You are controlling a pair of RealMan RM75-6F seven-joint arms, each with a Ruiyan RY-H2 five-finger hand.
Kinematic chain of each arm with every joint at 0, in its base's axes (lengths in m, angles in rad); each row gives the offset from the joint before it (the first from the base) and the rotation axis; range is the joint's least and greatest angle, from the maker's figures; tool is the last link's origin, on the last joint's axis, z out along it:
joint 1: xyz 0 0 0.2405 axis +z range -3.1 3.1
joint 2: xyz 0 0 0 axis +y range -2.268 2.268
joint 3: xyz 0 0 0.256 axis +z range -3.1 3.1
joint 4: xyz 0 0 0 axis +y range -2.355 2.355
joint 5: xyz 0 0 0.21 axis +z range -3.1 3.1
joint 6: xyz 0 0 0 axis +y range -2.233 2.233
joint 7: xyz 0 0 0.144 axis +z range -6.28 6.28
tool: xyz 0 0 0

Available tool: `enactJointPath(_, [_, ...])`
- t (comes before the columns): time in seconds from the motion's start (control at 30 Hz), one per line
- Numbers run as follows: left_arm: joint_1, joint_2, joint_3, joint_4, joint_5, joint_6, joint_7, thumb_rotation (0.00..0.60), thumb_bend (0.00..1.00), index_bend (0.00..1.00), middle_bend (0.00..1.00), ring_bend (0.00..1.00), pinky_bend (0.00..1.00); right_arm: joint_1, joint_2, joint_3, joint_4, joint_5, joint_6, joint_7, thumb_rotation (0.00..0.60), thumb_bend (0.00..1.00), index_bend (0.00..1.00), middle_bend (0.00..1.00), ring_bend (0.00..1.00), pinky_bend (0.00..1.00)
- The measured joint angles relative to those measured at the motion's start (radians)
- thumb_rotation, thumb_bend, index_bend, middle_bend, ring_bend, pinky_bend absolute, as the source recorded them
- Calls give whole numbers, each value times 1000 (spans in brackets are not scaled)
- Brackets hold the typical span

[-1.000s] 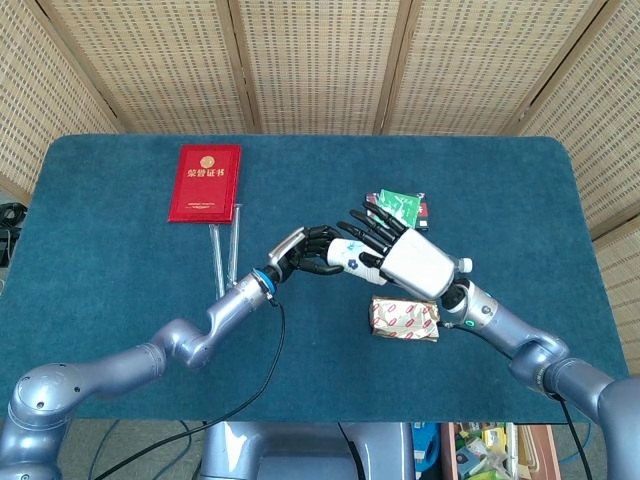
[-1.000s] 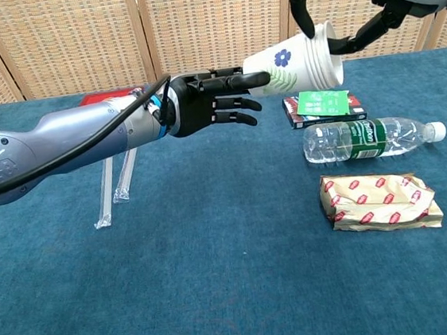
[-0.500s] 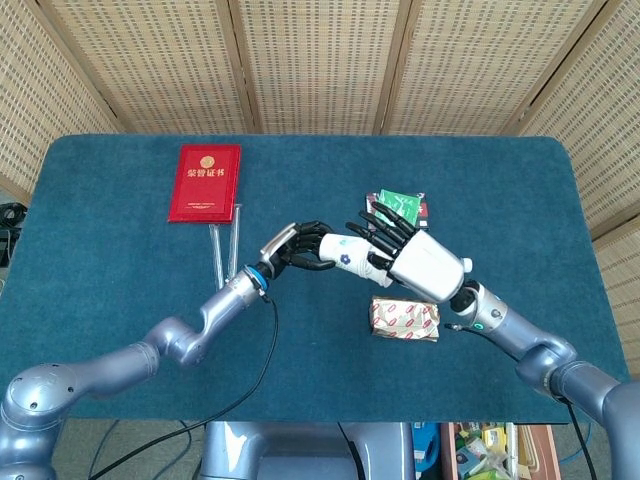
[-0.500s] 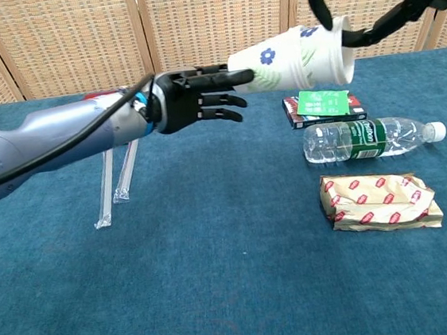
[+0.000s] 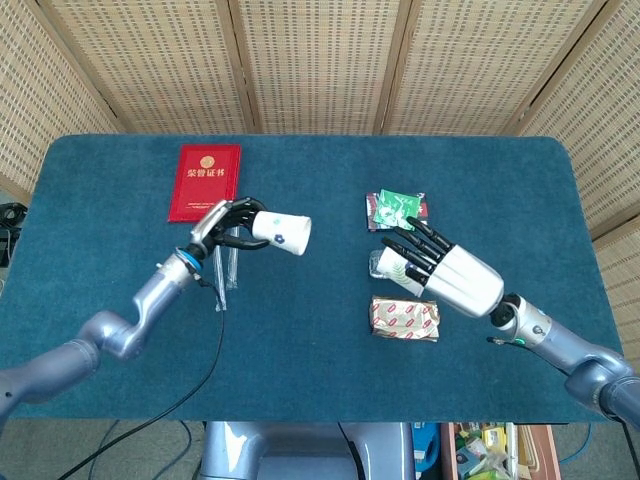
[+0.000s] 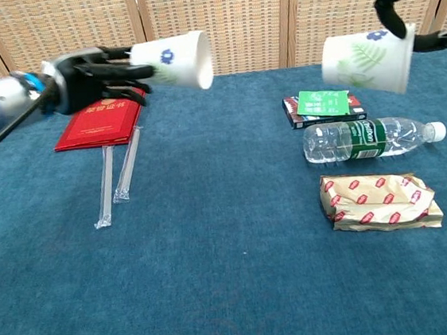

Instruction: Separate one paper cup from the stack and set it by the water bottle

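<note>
My left hand (image 5: 222, 226) (image 6: 85, 70) grips a stack of white paper cups with blue flowers (image 5: 281, 230) (image 6: 174, 59), held on its side above the left part of the table, mouth pointing right. Raised at the right, my right hand (image 5: 445, 272) holds one cup from the stack (image 6: 368, 60) by its rim, above the water bottle (image 6: 364, 138). The bottle lies on its side with its cap to the right. In the head view the right hand hides most of it.
A red booklet (image 5: 205, 182) (image 6: 99, 124) and two wrapped straws (image 6: 116, 175) lie at the left. A green packet (image 5: 398, 208) (image 6: 325, 105) sits behind the bottle, and a red-and-white wrapped pack (image 5: 405, 318) (image 6: 379, 201) lies in front of it. Blue cloth covers the table (image 5: 320, 380).
The hands have drawn apart. The left hand carried the rest of the stack left; the right hand moved right with the one cup pulled off.
</note>
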Motion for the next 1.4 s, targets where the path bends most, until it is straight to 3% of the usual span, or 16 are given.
enactJointPath(0.2, [70,76,53,6,27,92,226,600,81,506,527,483,478,20,44,-38,-28,-59,-72,-106,600,540,687,216,80,124])
enactJointPath(0.43, [143,152,124,0,47,157,531,600,81,506,527,483,478,87,65,-75,-69,-130,-233,-245,600,540,687,217,81,124])
enactJointPath(0.63, [191,172,157,-10,20,167,783,600,85,506,527,483,478,140,53,-101,-93,-166,-368,-330,600,541,687,219,81,124])
enactJointPath(0.8, [219,164,165,-16,-28,167,944,600,87,506,523,477,478,166,22,-119,-69,-191,-414,-371,600,541,686,217,82,124])
enactJointPath(0.87, [226,154,164,-18,-50,166,998,600,86,479,458,410,474,176,7,-125,-51,-200,-426,-380,600,489,599,192,82,123])
enactJointPath(0.93, [231,145,162,-23,-70,162,1038,600,86,338,287,259,437,182,-6,-128,-37,-204,-431,-385,600,270,391,134,79,106])
enactJointPath(0.97, [232,142,162,-28,-76,158,1050,600,87,203,162,155,395,184,-11,-128,-32,-205,-432,-385,600,119,262,95,67,85])
enactJointPath(1.0, [233,141,163,-34,-78,152,1057,600,87,92,69,73,347,185,-16,-128,-27,-205,-432,-386,600,29,176,66,50,62])
enactJointPath(1.07, [230,145,166,-52,-79,135,1062,600,87,4,2,6,285,183,-25,-120,-21,-195,-428,-395,600,0,98,35,24,41])
enactJointPath(1.2, [224,166,165,-93,-78,120,1061,600,86,0,0,0,250,165,-44,-81,-24,-144,-405,-411,600,0,19,1,1,9])
enactJointPath(1.4, [234,215,151,-177,-85,146,1062,600,87,0,0,0,161,112,-76,11,-69,-19,-311,-394,600,0,0,0,0,0])
